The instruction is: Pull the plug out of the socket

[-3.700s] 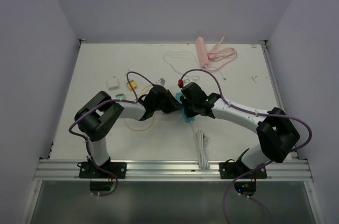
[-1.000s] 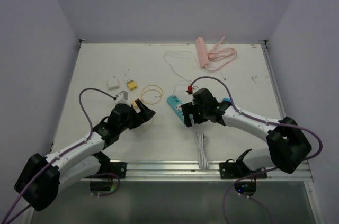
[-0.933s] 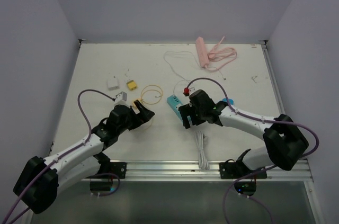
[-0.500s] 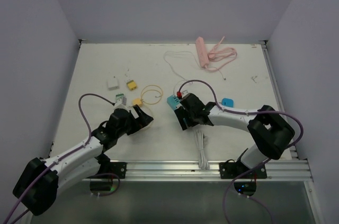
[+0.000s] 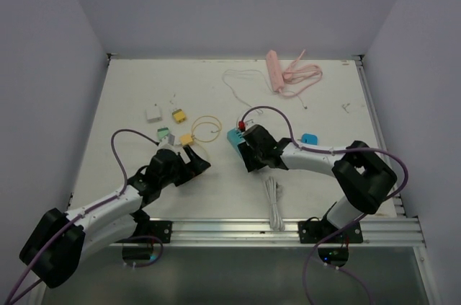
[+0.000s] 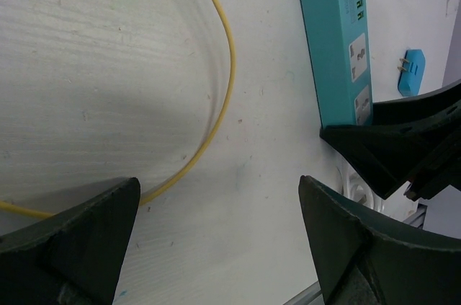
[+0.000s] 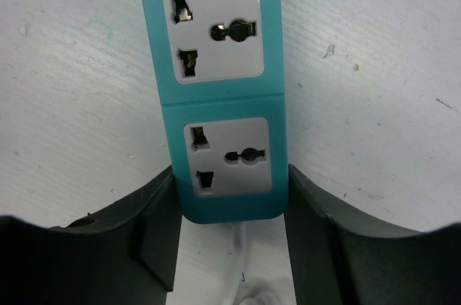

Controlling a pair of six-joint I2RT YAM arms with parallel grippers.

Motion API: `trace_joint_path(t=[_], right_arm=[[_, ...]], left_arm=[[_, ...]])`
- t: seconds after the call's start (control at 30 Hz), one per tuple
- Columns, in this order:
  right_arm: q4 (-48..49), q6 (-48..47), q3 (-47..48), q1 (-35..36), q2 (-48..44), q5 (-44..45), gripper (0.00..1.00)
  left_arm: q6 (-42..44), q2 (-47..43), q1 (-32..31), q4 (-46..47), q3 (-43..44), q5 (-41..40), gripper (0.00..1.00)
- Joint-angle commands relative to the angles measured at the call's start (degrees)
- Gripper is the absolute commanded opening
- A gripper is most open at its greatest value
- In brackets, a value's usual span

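White desk (image 5: 130,96) between pale walls, with two arms reaching over it from the near edge and a plug lying free of its socket strip.
On the right, the right claw (image 5: 250,156) (image 7: 230,208) is closed on the near end of the long teal plastic power strip (image 5: 234,137) (image 7: 216,81) (image 6: 344,45). Its dark fingers press against both long sides, just below two white socket faces whose holes are bare. The strip lies flat near the middle of the desk. The left claw (image 5: 193,163) (image 6: 216,189) hangs wide open and holds nothing, low over bare desk to the left of the strip. A thin yellow cable (image 6: 225,67) (image 5: 207,129) curves across the surface between its fingers. The small blue plug (image 5: 309,138) (image 6: 411,72) rests on the desk to the right of the strip, clearly apart from it, prongs showing.
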Motion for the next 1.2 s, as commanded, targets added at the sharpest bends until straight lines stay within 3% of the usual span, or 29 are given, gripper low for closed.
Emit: trace_joint_path(t=[0.0,0.13,0.47,0.83,1.17], right_arm=[[4.6,3.3,-0.6,0.3,-0.3,-3.0,0.14],[10.0,9.1,-4.1,0.4,-2.7,-7.4,0.00],[22.5,26.0,-13.8,0.4,-6.9,-9.3,0.00],[29.3,31.2,-18.1,0.4,-5.7,-14.1,0.00],[29.3,31.4,-18.5,0.4,-5.5,-13.1,0.00]], left_arm=[[-1.8,0.0,0.2,5.4,-1.0,2.2,0.95],[-4.5,0.1,0.2,8.5,-1.7,2.9,0.95],[-9.4,8.6,-4.5,13.6,3.5,-3.4,0.93],[-7.7,26.2,-8.0,21.6,16.0,-5.5,0.87],[-7.7,34.7,-9.4,21.1,18.4,-5.8,0.73]])
